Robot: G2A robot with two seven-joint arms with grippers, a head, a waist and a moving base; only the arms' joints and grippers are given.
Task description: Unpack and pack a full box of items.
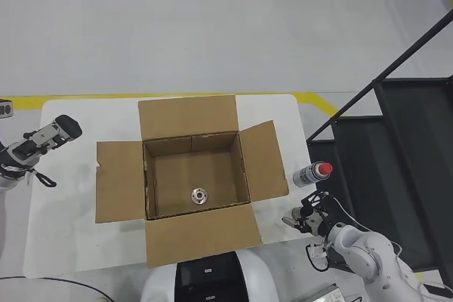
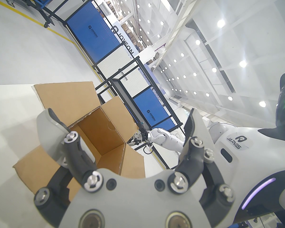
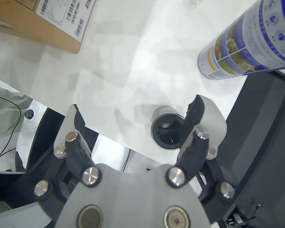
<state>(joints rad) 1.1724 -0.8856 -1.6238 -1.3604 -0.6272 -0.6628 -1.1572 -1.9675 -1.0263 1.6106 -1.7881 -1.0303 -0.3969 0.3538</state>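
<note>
White table [image 1: 60,226] | right gripper [image 3: 135,102], top view's lower right, wide open, empty | metal cylinder [image 3: 167,129] upright just beside one finger | left gripper [image 2: 120,111] open, empty

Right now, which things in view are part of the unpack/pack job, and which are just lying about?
Job: cardboard box; metal ring inside it; spray can; small metal cylinder.
Lying about: dark rack at the side; blue panels in the background.

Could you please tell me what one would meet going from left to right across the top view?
left claw → cardboard box → spray can → black rack
</note>
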